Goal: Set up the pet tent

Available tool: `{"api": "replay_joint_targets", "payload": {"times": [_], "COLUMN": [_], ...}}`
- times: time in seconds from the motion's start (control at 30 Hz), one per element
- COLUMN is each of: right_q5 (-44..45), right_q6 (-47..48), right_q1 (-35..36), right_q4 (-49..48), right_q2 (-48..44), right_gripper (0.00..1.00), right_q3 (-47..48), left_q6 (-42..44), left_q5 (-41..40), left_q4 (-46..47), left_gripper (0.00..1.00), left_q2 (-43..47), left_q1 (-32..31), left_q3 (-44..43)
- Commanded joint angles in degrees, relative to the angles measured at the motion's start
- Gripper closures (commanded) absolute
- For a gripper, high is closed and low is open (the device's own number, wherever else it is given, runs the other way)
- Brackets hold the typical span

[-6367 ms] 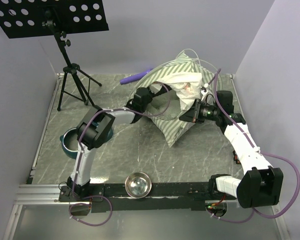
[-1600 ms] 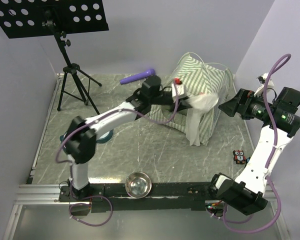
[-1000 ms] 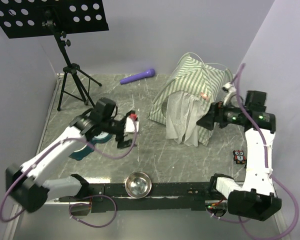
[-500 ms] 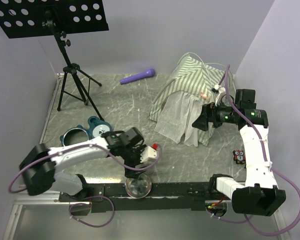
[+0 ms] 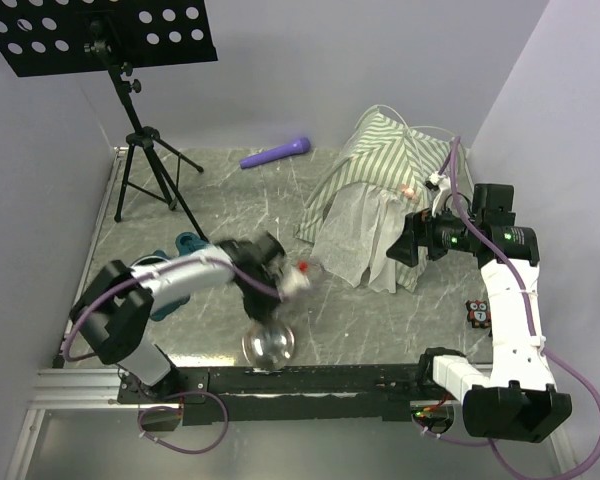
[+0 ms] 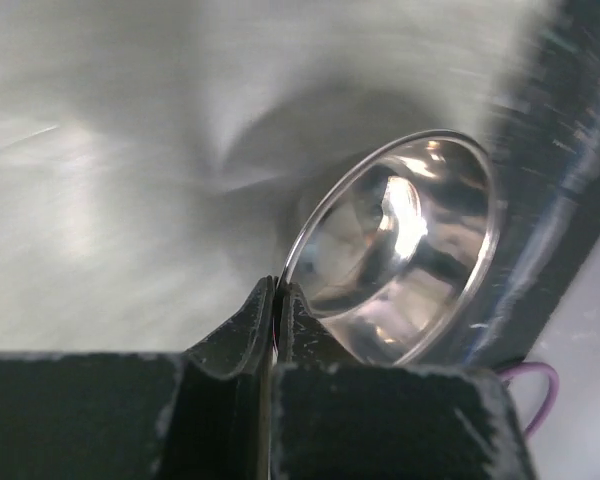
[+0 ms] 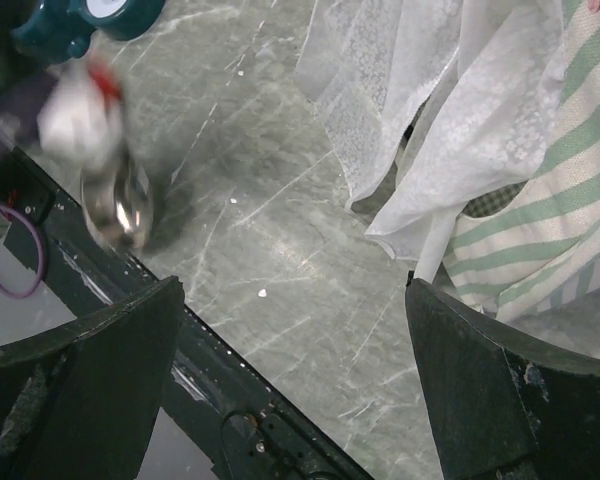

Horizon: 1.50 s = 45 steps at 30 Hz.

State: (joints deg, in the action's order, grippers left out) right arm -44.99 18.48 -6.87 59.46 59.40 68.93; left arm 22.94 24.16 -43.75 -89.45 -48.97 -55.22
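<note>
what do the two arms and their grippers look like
Both arms are built alike: white tube links between chunky black joint housings. The left arm and right arm each trail a thin purple cable. Small green lights glow on the right arm's black wrist block. The left gripper and right gripper have matt black, rough-grained fingers. No readable markings show.

**Robotics laboratory test cell.** Plain pale walls (image 5: 310,70) enclose a marble-patterned desk (image 5: 230,195) on three sides. An aluminium rail (image 5: 80,385) at its near edge carries the left arm (image 5: 180,275) and the right arm (image 5: 515,310), both trailing purple cables (image 5: 223,420). A perforated black stand (image 5: 100,35) on a tripod occupies one far corner.
</note>
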Motion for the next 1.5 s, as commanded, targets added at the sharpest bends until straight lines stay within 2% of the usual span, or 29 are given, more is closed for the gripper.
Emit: {"api": "replay_joint_targets", "payload": {"times": [0.0,0.1,0.27,0.37,0.5,0.7,0.83,0.87,0.9,1.0,1.03,1.07,1.2,1.23,1.37,1.47], "right_q5": [-0.18,-1.06,-1.94,-2.55,-3.78,-3.96,-3.18,-2.82,-2.65,-2.64,-2.56,-2.64,-3.17,-3.35,-3.52,-3.0], "right_q6": [-0.37,-1.07,-2.22,-2.75,-4.06,-4.24,-3.8,-3.72,-3.89,-4.33,-4.5,-4.59,-4.59,-4.59,-4.86,-5.03], "right_q1": [0.37,0.37,0.37,0.46,0.72,1.69,1.69,1.69,1.69,1.78,1.78,1.78,1.86,1.86,2.21,2.3], "right_q4": [-2.33,-3.03,-4.09,-4.27,-5.06,-4.27,-3.3,-3.13,-3.3,-3.74,-4.09,-4.26,-3.91,-4.0,-4.53,-4.7], "right_q2": [0.72,1.6,3.53,4.76,5.82,6.96,6.7,6.44,6.26,5.38,5.29,5.29,5.73,5.73,6.08,5.56], "right_gripper": [0.03,0.03,0.04,0.04,0.04,0.04,0.04,0.04,0.03,0.01,0.0,0.0,0.0,0.0,0.0,0.0], "right_q3": [2.0,2.26,2.44,2.7,2.53,3.76,4.2,4.2,4.11,3.5,3.24,3.15,3.58,3.5,3.14,2.97], "left_q6": [5.7,11.14,23.0,27.76,32.16,33.22,35.51,36.03,36.38,36.48,36.3,36.21,35.5,36.47,41.92,38.43], "left_q5": [2.11,2.55,1.5,0.45,-1.4,-3.41,-4.91,-5.26,-5.61,-6.06,-6.14,-6.75,-1.95,-0.53,-0.96,-0.61], "left_q4": [-9.15,-15.12,-26.98,-30.07,-27.71,-21.13,-20.68,-20.68,-20.59,-19.02,-18.4,-17.78,-19.62,-19.97,-17.52,-13.57], "left_gripper": [0.99,0.99,0.99,0.99,0.99,0.99,0.98,0.91,0.79,0.54,0.42,0.37,0.24,0.18,0.15,0.19], "left_q2": [4.63,6.74,7.88,9.2,8.6,2.62,-0.11,-0.46,-0.46,0.76,1.2,1.64,2.61,2.96,3.49,1.75], "left_q1": [20.09,34.94,54.65,62.39,69.44,72.52,72.53,72.53,72.61,72.61,72.53,72.53,72.35,71.57,66.12,61.55], "left_q3": [-9.01,-14.54,-20.36,-20.63,-18.52,-19.31,-19.93,-19.49,-19.05,-17.38,-16.85,-16.76,-22.81,-23.35,-20.9,-19.92]}}
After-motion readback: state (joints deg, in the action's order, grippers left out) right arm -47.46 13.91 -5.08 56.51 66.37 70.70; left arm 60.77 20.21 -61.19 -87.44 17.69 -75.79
